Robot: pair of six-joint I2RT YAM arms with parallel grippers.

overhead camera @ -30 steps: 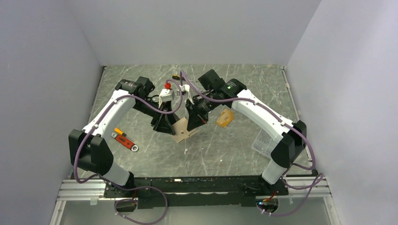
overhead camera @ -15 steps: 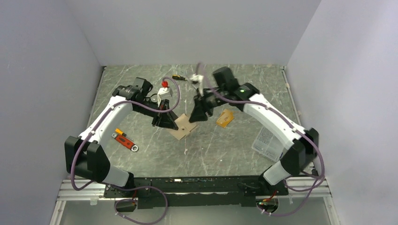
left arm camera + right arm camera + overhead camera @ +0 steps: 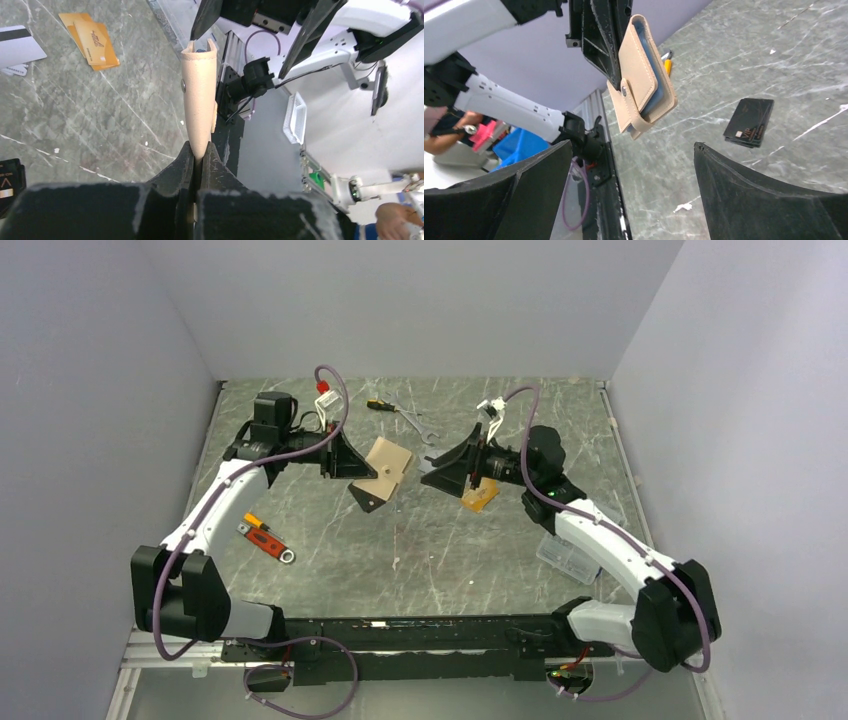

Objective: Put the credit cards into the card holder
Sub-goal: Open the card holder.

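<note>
Ops: Status on card holder (image 3: 388, 467)?
Bench: In the air above the table (image 3: 450, 550), between the two arms. left gripper (image 3: 198, 150) is clamped tight on one edge and the rest hangs free. Tab looks snapped shut.
Ops: right gripper?
Bench: right gripper (image 3: 633, 145) has its jaws spread wide with nothing in them, facing the holder.
Ops: Handling?
Bench: My read: the holder is light, soft and leather-like, so it will flex and swing on a one-edge pinch. It needs a second hold on the tab or the free cover to pop the snap. The cards are thin, stiff and slick and lie flat, so they're hard to get under. I'd pinch a short edge or tip one up first.
Ops: Cards where?
Bench: black card (image 3: 749, 122) is on the table below the holder. orange card (image 3: 95, 42) is under the right wrist and seems to overlap a second orange one. silver-grey card (image 3: 15, 45), with a dark stripe, is near it and cut off by the frame.
Ops: Text?
Bench: "VIP" in gold on the black card, plus a chip. The script on the orange one is unreadable. No text visible on the holder.
</note>
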